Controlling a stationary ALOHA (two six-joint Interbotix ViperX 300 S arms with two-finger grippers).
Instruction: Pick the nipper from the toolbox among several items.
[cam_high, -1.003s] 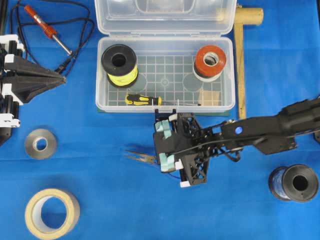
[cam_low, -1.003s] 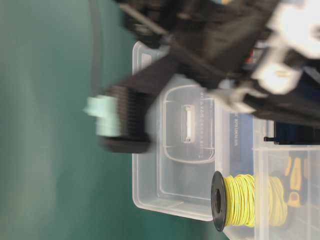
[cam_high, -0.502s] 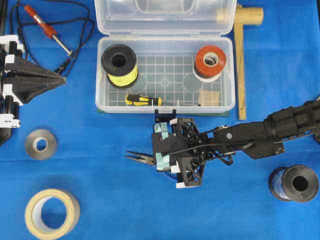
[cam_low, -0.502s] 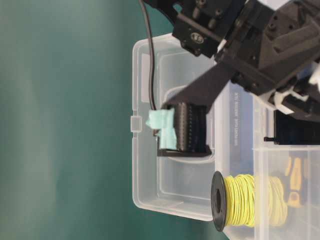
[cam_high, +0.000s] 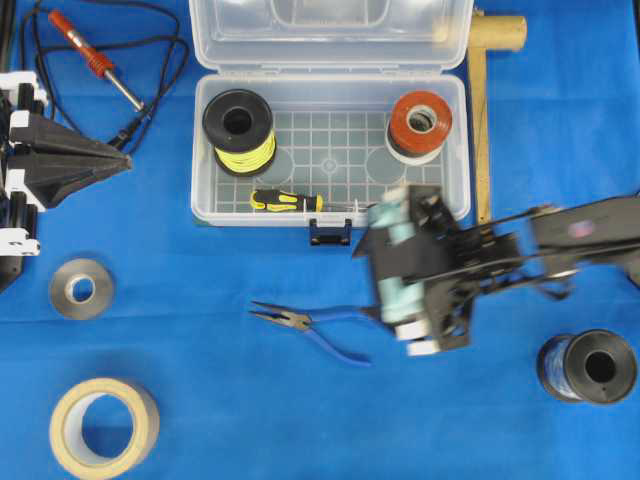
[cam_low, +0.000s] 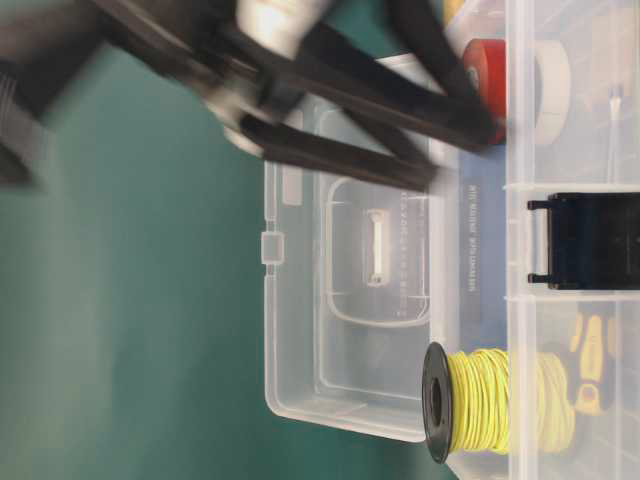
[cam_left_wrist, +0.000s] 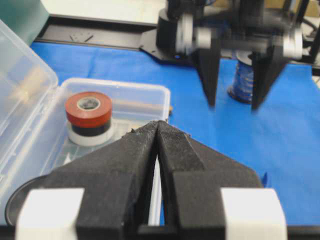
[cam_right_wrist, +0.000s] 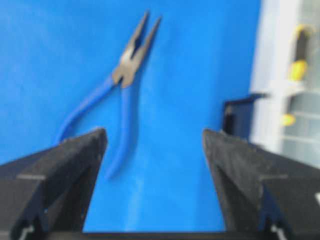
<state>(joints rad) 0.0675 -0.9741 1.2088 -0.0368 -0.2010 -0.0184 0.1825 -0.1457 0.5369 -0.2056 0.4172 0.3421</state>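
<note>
The nipper (cam_high: 310, 330), with blue handles and thin dark jaws, lies flat on the blue cloth in front of the toolbox (cam_high: 205, 214). The toolbox is clear plastic and its lid is open. My right gripper (cam_high: 388, 262) is open and empty. It hovers just right of the nipper's handles, blurred by motion. In the right wrist view the nipper (cam_right_wrist: 125, 75) lies ahead and to the left of the open gripper (cam_right_wrist: 154, 132), apart from both fingers. My left gripper (cam_high: 124, 160) is shut and empty at the far left; its tips (cam_left_wrist: 159, 123) meet.
In the toolbox are a yellow wire spool (cam_high: 238, 130), a red tape roll (cam_high: 420, 122) and a yellow-and-black screwdriver (cam_high: 285, 200). Around it lie a soldering iron (cam_high: 95, 60), a wooden mallet (cam_high: 483, 100), a metal ring (cam_high: 80, 288), masking tape (cam_high: 103, 425) and a blue spool (cam_high: 588, 365).
My right gripper has drawn away to the right from over the nipper's handles. The whole nipper now shows, lying on the cloth. The left arm has not moved.
</note>
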